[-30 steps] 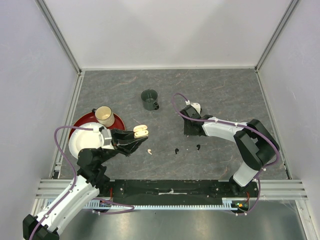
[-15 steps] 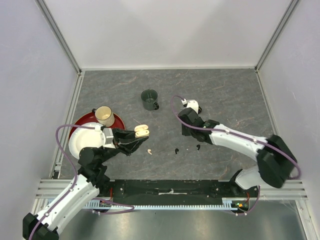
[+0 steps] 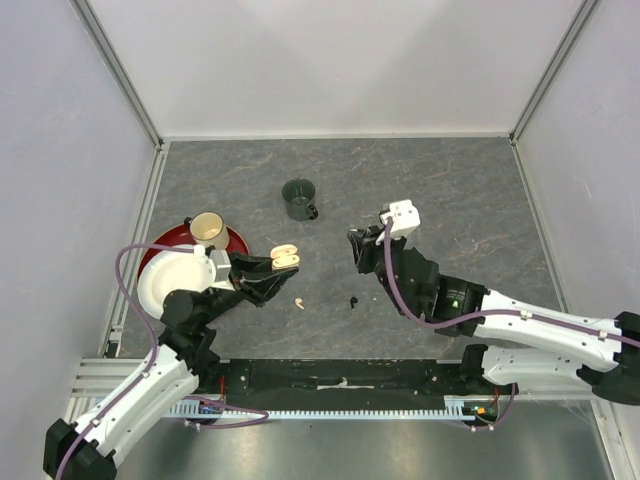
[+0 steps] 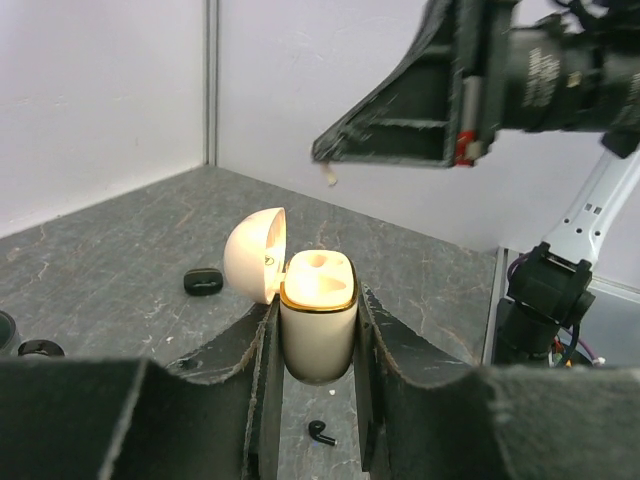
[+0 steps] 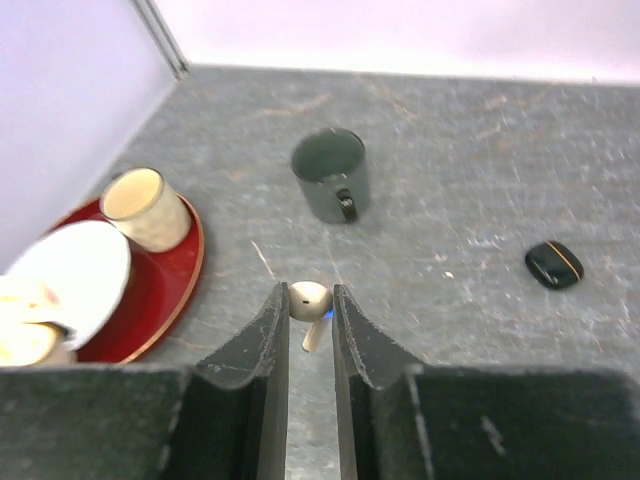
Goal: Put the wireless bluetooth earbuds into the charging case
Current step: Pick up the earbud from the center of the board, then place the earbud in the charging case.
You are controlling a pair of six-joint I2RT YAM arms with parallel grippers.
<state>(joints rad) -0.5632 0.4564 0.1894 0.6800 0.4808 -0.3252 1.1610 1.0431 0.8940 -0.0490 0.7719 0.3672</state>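
In the top view, the wrist covers whatever your right end effector has. The right arm runs off the right edge. The left arm runs off the lower left corner. On the desk, the loose cream earbud and the loose black earbud are small but still show an earbud shape. The left arm hides part of the white plate, and the plate hides part of the red tray.

In the left wrist view, the left end effector hides only the sides of the charging case. Only the tip of the cream earbud pokes out. A dark thing is cut off at the left edge.

In the right wrist view, you get a fuzzy cream blur at the lower left.
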